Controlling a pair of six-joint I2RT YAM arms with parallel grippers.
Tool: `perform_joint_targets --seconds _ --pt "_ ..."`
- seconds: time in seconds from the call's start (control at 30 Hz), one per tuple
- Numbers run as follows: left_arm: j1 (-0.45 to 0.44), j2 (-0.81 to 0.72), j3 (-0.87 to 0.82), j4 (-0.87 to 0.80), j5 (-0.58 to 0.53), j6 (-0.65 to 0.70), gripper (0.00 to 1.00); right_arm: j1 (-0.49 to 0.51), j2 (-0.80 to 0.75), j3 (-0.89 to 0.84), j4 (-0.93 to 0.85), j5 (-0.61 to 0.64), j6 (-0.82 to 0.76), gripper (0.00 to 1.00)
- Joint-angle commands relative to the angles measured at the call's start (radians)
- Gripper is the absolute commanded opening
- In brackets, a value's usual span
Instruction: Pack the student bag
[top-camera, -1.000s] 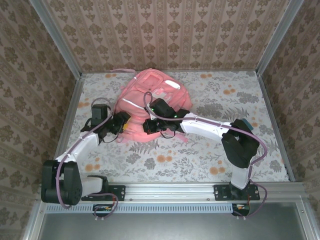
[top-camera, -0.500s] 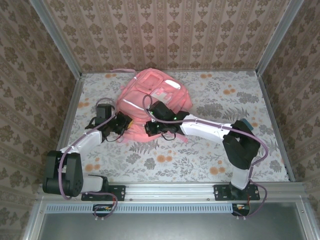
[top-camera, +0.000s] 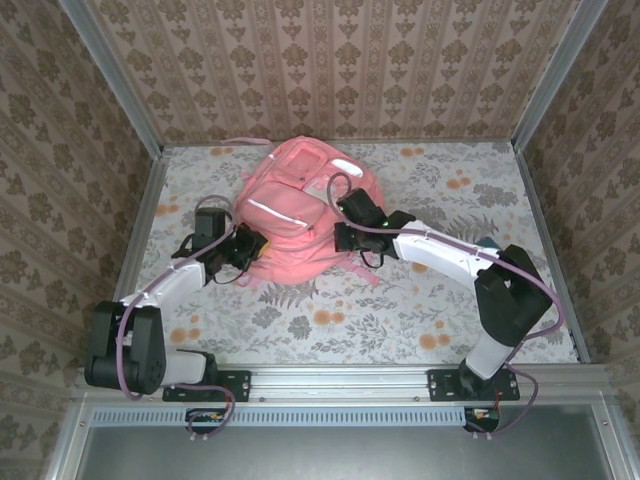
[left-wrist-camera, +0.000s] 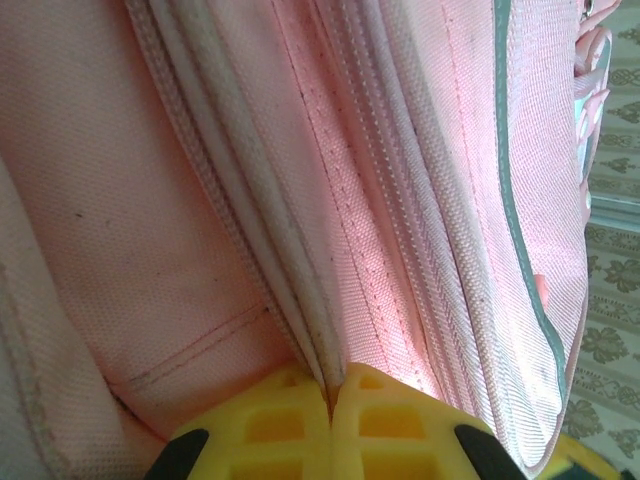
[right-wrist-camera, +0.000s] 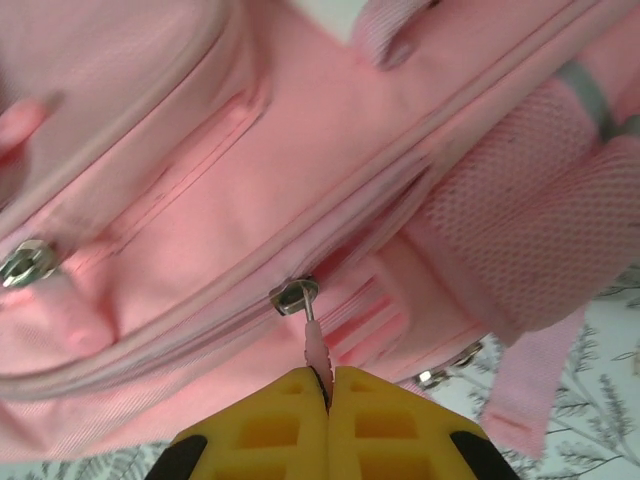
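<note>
Table (top-camera: 420, 300) under floral cloth, pale grey with scattered orange blooms, walled on three sides by patterned panels. Pink backpack (top-camera: 295, 235) lies flat on cloth, toward far side, left of centre, white stripe across its front. One thin pink strap (top-camera: 245, 141) trails from top of backpack toward far-left corner. Small teal item (top-camera: 487, 241) rests on cloth well right of backpack, largely hidden. Metal rail (top-camera: 340, 378) runs along near edge.

Beige damask-papered walls (top-camera: 340, 70) on three sides. Table (top-camera: 400, 320): pale floral cover, orange blooms. Metal posts (top-camera: 112, 80) at far corners, rail (top-camera: 340, 380) along near edge. Even light.
</note>
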Motion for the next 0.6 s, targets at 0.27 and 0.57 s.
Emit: perform_joint_targets --seconds 0.27,0.57 --pt "0.008 -0.096 -0.017 -0.109 -0.011 0.136 0.0 -0.132 0.102 0.151 -0.14 0.113 0.062 0.0" --pt "0.01 -0.16 0.086 -0.3 0.003 0.31 0.54 -0.209 -0.047 0.043 -0.125 0.049 -0.026 0.0"
